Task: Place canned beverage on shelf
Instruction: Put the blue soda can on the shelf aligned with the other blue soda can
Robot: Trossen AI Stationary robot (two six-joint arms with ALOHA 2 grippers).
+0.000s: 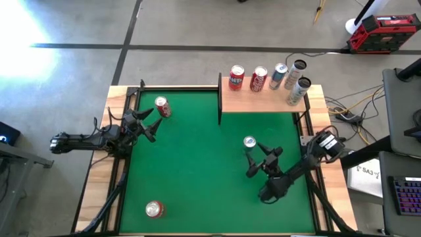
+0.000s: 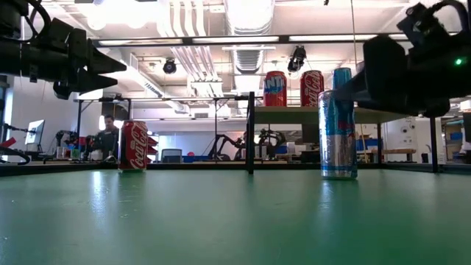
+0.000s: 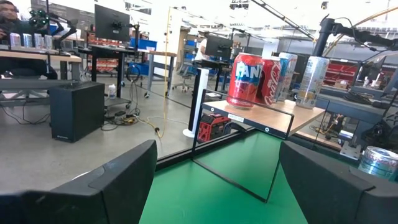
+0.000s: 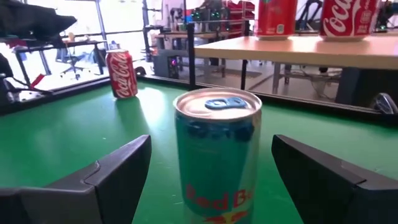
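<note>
Right pincer open, fingers either side of the blue can, not touching; can upright on the green surface in front of the shelf. Left pincer open, holding nothing, near a red can. Shelf at the far edge holds five cans.

Green felt table, light-wood shelf with black posts, blue-silver can, red cola can
</note>
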